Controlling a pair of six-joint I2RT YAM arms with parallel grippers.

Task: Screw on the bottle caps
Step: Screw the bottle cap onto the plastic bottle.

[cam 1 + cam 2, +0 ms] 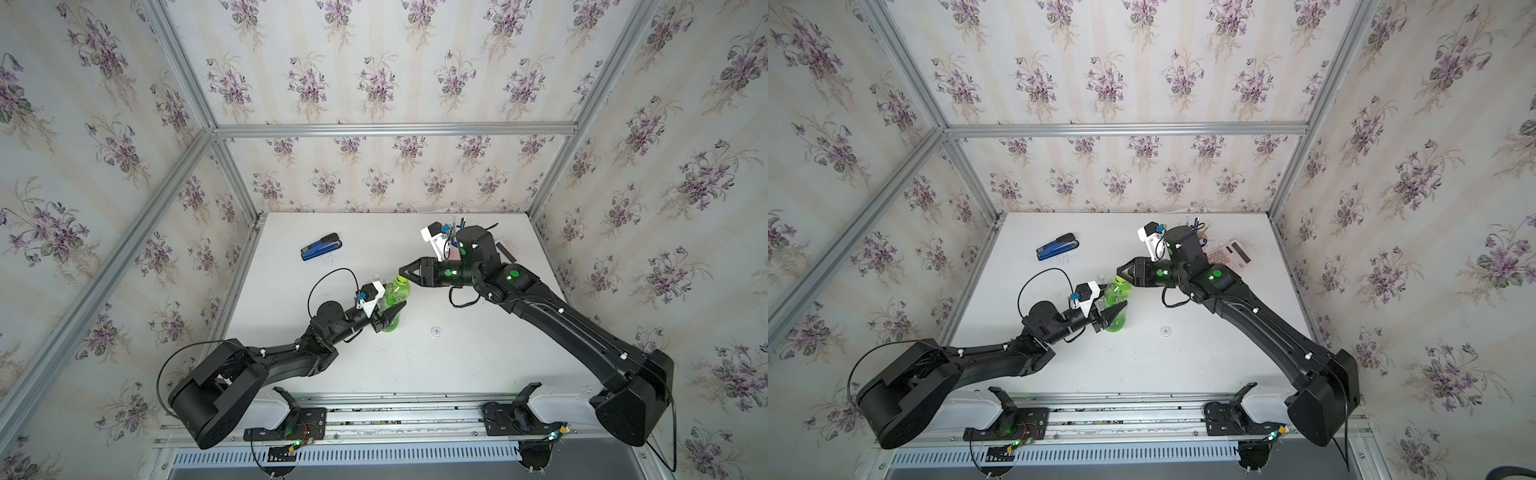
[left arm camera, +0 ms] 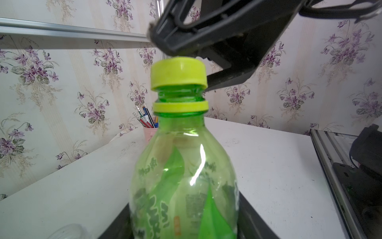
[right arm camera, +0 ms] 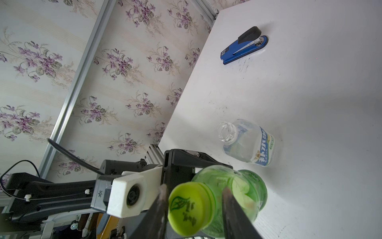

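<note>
- Yellow-green cap (image 2: 178,72) is sitting on the mouth of the green bottle (image 2: 182,175), slightly tilted. Bare threads are showing between it and the loose ring below.
- Green bottle is held upright above the white table (image 1: 457,365), just left of centre in both top views (image 1: 392,293) (image 1: 1115,297).
- Right gripper (image 3: 194,187) is reaching in from the right, level with the cap. In the right wrist view its fingers (image 3: 163,207) are straddling the cap (image 3: 190,209), one at the rim and the other just beside the neck. They are not pinching it yet.
- Left gripper (image 1: 392,318) is coming in from the lower left and is clamping the bottle's body, jaws pressing on both sides.
- Clear bottle (image 3: 248,142) is standing uncapped just behind the green one, partly hidden by the left wrist in a top view (image 1: 376,277).
- White cap (image 1: 436,331) is lying alone on the table, lower right of the green bottle and apart from it.
- Blue stapler (image 1: 321,247) is lying in the table's upper left.
- Pink pen cup (image 2: 149,132) and calculator (image 1: 1229,255) are sitting at the far right, behind the right arm.
</note>
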